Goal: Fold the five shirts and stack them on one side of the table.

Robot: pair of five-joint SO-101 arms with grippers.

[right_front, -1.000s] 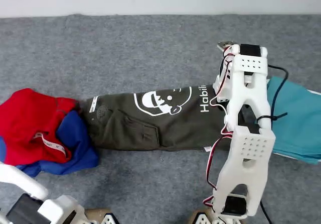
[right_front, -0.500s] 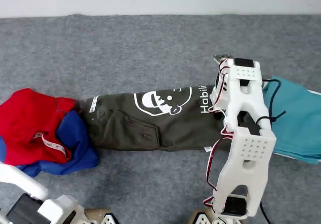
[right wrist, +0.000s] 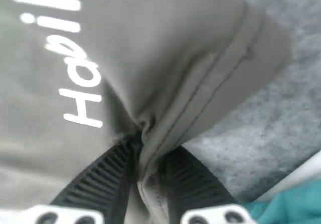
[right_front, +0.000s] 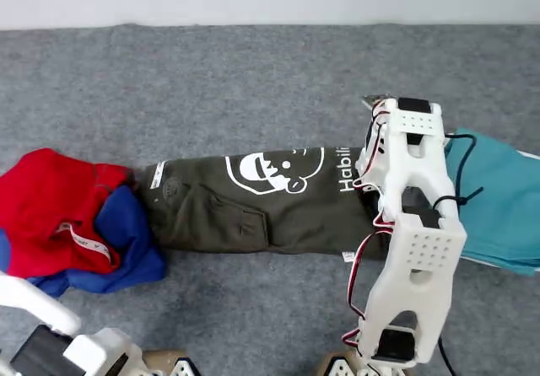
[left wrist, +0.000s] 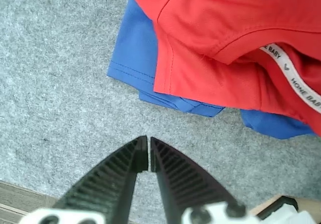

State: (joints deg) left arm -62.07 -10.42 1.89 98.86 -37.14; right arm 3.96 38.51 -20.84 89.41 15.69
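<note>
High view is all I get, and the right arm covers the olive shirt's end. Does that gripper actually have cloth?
Observer: Yes. The right gripper is shut on a pinched fold of the olive shirt, close to its stitched hem.
Operator: And the left gripper? It's off my view.
Observer: The left gripper is shut and holds nothing. It hangs over the grey mat, short of the blue shirt.

White perforated right arm [right_front: 413, 249], red and black cables [right_front: 354, 265], black ribbed pincer fingers [left wrist: 118, 176]
</note>
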